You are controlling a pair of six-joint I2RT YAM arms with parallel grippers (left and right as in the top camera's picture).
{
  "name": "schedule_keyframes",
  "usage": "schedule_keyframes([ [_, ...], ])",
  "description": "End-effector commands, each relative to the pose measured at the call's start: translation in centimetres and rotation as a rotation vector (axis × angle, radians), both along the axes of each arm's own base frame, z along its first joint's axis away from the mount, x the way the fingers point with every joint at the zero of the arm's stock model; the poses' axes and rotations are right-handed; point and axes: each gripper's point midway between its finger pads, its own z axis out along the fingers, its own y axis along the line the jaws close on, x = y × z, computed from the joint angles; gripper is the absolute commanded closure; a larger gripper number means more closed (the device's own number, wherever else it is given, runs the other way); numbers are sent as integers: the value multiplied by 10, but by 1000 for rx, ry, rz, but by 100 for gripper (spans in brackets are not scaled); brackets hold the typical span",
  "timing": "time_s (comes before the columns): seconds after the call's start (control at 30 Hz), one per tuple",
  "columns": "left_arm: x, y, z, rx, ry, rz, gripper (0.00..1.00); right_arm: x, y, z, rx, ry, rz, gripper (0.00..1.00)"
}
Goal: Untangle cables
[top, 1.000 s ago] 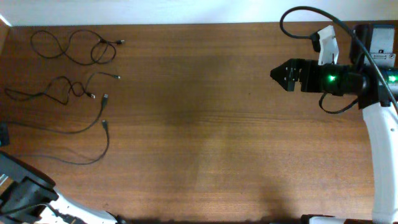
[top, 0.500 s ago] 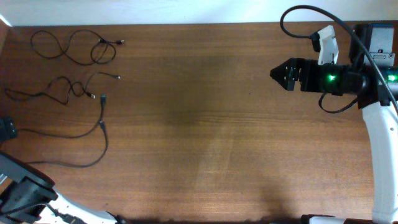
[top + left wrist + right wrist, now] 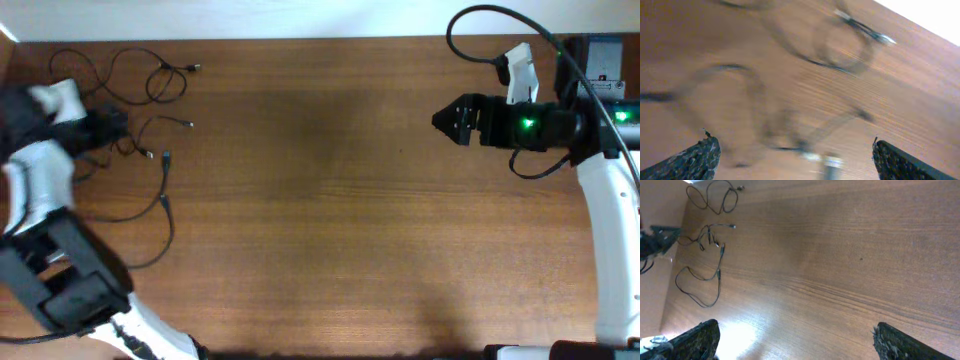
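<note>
Several thin black cables (image 3: pixel 167 158) lie loose at the desk's (image 3: pixel 320 200) far left corner. They look light, limp and snag-prone, so pinch just behind a plug. The left gripper (image 3: pixel 118 124) hovers over them, fingers spread and empty. The right gripper (image 3: pixel 440 120) is also spread, well apart.
</note>
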Motion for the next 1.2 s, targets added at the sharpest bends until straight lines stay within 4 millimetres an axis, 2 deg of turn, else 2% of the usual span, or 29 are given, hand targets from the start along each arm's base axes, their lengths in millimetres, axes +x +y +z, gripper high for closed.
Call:
schedule_keyframes([
  [0.0,17,-65,-3,46,69,-84,1,1,1,-1,4,13,-8,2],
  [0.2,23,-156,-11,34,126,-262,1,-1,8,3,45,16,10,2],
  [0.27,20,-191,-12,4,137,-341,1,-1,8,3,46,17,10,2],
  [0.33,18,-236,-11,-42,132,-444,1,-2,8,2,55,32,-6,2],
  [0.43,13,-281,-10,-49,131,-542,1,-3,8,1,64,52,-20,2],
  [0.53,7,-313,-10,-45,133,-609,1,-9,8,-2,65,85,-21,2],
  [0.67,0,-340,-10,-42,135,-666,1,-18,8,-6,66,130,-22,2],
  [0.77,-3,-349,-10,-41,139,-685,1,-31,3,-11,32,179,-42,2],
  [0.83,-3,-351,-10,-41,139,-690,1,-46,-4,-12,-18,209,-68,2],
  [1.03,-3,-351,-10,-41,139,-690,1,-93,-16,12,-94,178,-109,1],
  [1.17,-3,-351,-10,-40,139,-690,1,-136,-22,29,-140,142,-137,2],
])
